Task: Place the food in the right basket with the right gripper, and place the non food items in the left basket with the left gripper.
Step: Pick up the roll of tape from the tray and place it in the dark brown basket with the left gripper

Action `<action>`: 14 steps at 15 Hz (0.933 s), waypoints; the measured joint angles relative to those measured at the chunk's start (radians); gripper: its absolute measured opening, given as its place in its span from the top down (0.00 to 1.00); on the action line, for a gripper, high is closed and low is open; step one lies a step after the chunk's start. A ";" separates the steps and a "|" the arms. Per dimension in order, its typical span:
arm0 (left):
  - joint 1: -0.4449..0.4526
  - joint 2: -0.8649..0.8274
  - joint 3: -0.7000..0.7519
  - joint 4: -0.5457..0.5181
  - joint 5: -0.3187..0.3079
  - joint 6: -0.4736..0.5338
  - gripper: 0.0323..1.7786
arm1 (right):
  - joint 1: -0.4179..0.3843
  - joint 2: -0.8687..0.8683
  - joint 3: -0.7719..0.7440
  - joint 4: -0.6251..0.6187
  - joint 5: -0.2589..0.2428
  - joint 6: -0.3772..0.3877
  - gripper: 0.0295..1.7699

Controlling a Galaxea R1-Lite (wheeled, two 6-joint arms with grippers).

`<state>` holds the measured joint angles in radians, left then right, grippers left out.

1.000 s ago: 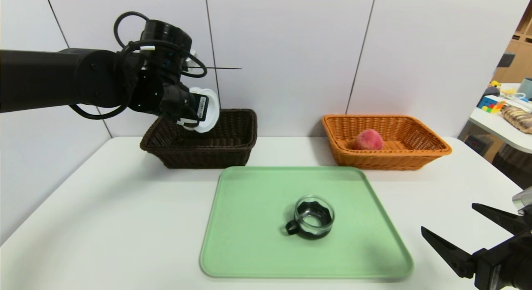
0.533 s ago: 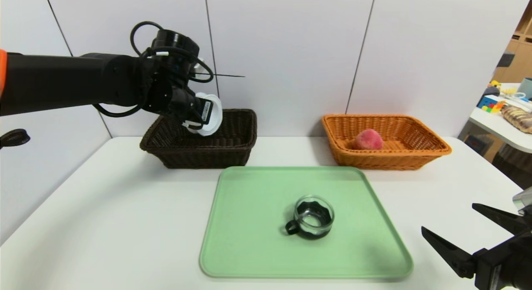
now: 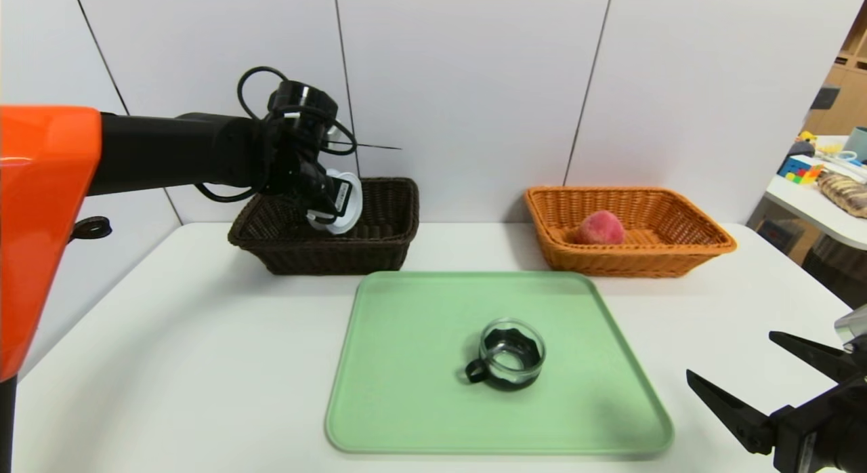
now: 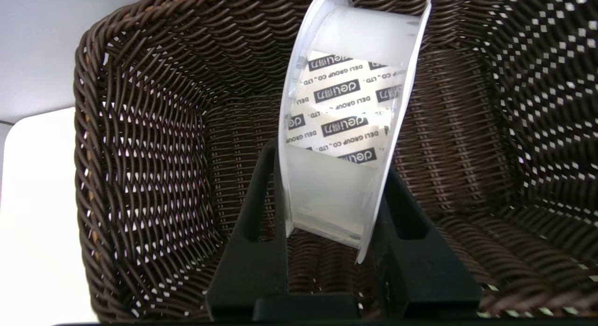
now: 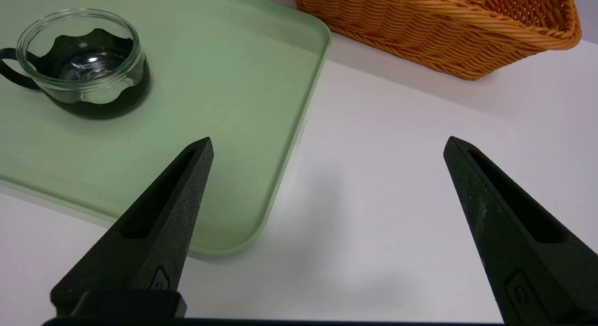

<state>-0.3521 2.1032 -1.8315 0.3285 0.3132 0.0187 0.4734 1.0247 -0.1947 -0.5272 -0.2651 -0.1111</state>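
Note:
My left gripper (image 3: 330,203) is shut on the white plastic ring band (image 3: 345,200), holding it on edge over the inside of the dark brown basket (image 3: 366,246). In the left wrist view the ring band (image 4: 345,190) sits between the black fingers (image 4: 254,237) above the basket's woven floor (image 4: 154,144). The peach (image 3: 599,228) lies in the orange-tan basket (image 3: 677,253). The clear glass cup with black base and handle (image 3: 509,353) stands on the green tray (image 3: 406,364). My right gripper (image 3: 752,385) hovers open at the table's front right, empty, with the cup (image 5: 81,60) off to its side.
The green tray (image 5: 224,106) lies mid-table in front of both baskets. The orange-tan basket (image 5: 444,31) stands beyond the right gripper (image 5: 327,148). A side table with toys (image 3: 823,175) stands at the far right. A white panelled wall rises behind the baskets.
My left arm has lowered and moved forward, carrying the white ring band down from above the dark basket's rim into it. The right arm, cup and peach have not moved.

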 joint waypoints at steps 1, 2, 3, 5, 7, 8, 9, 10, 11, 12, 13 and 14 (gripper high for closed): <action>0.004 0.014 -0.009 0.000 -0.004 -0.001 0.73 | 0.000 0.000 0.000 0.000 0.000 0.000 0.04; 0.007 0.026 -0.015 0.000 -0.007 0.000 0.73 | 0.000 0.000 0.000 0.000 0.000 0.000 0.04; 0.010 0.035 -0.020 -0.001 -0.008 0.000 0.73 | 0.000 0.000 0.001 0.000 0.000 0.000 0.04; 0.013 0.051 -0.028 0.000 -0.009 0.000 0.73 | 0.000 0.000 0.001 0.001 0.000 0.000 0.04; 0.014 0.066 -0.036 0.000 -0.009 -0.001 0.73 | 0.000 0.000 0.001 0.000 0.000 -0.001 0.04; 0.016 0.073 -0.041 0.000 -0.008 -0.001 0.73 | 0.000 0.000 0.001 0.000 0.000 -0.001 0.04; 0.019 0.079 -0.045 -0.001 -0.007 0.000 0.73 | 0.000 0.000 0.001 0.000 0.000 -0.001 0.04; 0.023 0.086 -0.047 -0.002 -0.007 0.000 0.73 | 0.000 0.000 0.001 0.000 0.000 -0.003 0.04; 0.024 0.091 -0.048 -0.003 -0.007 0.001 0.73 | 0.000 0.001 0.001 0.001 0.000 -0.003 0.04; 0.026 0.096 -0.049 -0.007 -0.007 0.001 0.73 | 0.000 0.001 0.001 0.001 0.000 -0.004 0.04; 0.026 0.102 -0.053 -0.007 -0.006 -0.003 0.73 | 0.000 0.001 0.001 0.001 0.000 -0.005 0.04; 0.026 0.106 -0.057 -0.006 -0.006 -0.002 0.73 | 0.000 0.002 0.000 0.001 0.000 -0.005 0.04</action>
<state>-0.3260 2.2087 -1.8883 0.3223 0.3068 0.0168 0.4734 1.0270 -0.1943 -0.5257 -0.2655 -0.1157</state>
